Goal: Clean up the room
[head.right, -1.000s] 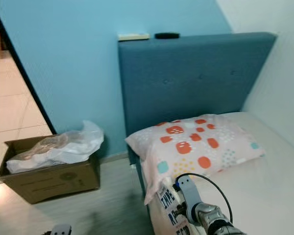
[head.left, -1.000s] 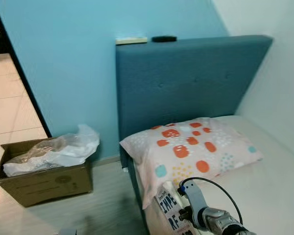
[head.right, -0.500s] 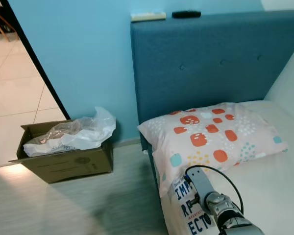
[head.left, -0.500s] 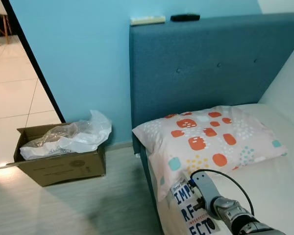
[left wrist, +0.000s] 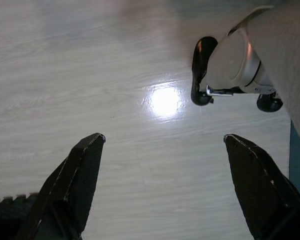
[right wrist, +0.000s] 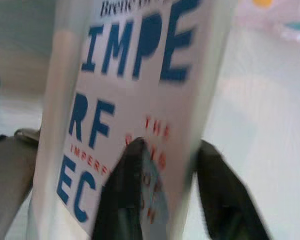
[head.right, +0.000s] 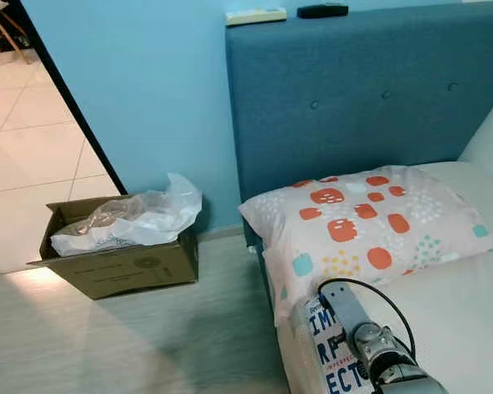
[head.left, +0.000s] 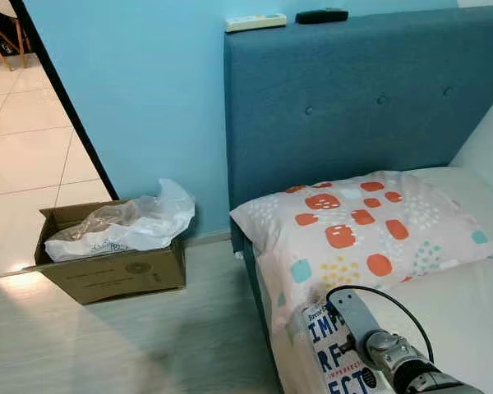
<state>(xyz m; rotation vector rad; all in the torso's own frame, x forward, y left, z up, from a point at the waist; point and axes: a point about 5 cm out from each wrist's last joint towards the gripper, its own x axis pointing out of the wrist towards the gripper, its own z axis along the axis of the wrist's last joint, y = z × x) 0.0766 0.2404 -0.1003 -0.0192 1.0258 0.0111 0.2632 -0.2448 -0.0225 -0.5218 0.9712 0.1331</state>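
Book (right wrist: 135,95) pinched tight in right pincer (right wrist: 165,190) over bed (head.left: 468,328), left pincer (left wrist: 165,190) wide apart, needing a tidy spot next.

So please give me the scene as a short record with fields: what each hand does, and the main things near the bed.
right hand: shut on a white book with blue letters, held over the bed's near edge
left hand: open, pointing down at pale wood floor
pillow: white pillow with orange spots, lying on the mattress by the blue padded headboard
box: brown cardboard box on the floor, crumpled clear plastic inside
headboard top: white remote, black remote
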